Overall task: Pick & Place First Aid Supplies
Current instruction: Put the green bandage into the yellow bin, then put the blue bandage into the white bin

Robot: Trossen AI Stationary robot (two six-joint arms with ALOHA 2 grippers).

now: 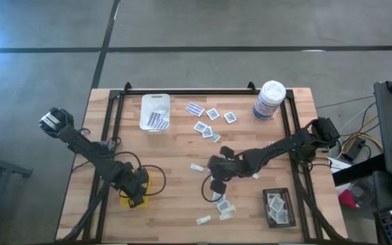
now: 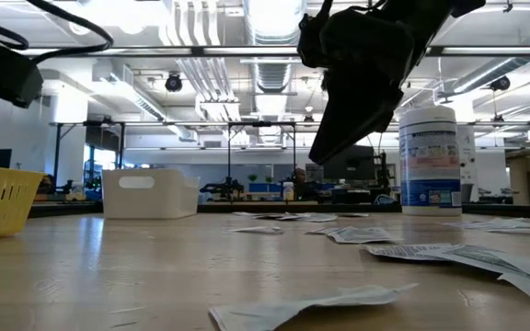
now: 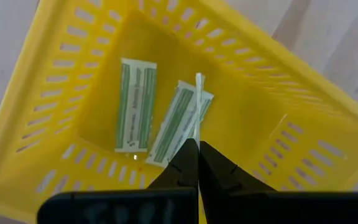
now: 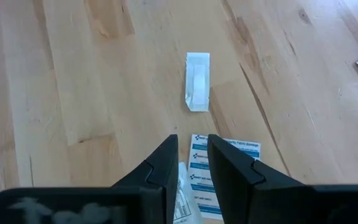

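Hovering: right end effector (image 1: 217,182) hangs above the worktop (image 1: 182,204) near its middle, over loose packets.
Right state: fingers (image 4: 160,168) stand a narrow gap apart, released, nothing between them.
Under right: a blue-and-white packet (image 4: 219,163) lies flat on the wood just beyond the fingertips, partly hidden by them; whether they touch it cannot be told.
Pale strip: a narrow white strip (image 4: 197,81) lies further ahead, apart from the blue packet, its long axis roughly in line with the fingers.
Left end effector (image 3: 196,163): clenched shut on a thin strip, poised over the yellow tray (image 1: 135,194) near the worktop's front left.
In yellow tray: two green-striped strips (image 3: 135,102) lie flat on the floor, long axes slightly splayed; a third thin strip shows edge-on at the fingertips.
White tray (image 1: 155,112): at the rear left, holding blue-striped strips.
Black tray (image 1: 278,207): at the front right, holding grey-centred squares.
Canister (image 1: 269,101): upright at the rear right corner.
Scatter: squares (image 1: 213,113) lie between white tray and canister; more packets (image 1: 223,209) lie at the front.
Open room: bare wood between yellow tray and right end effector; black rails (image 1: 111,129) run along both sides.
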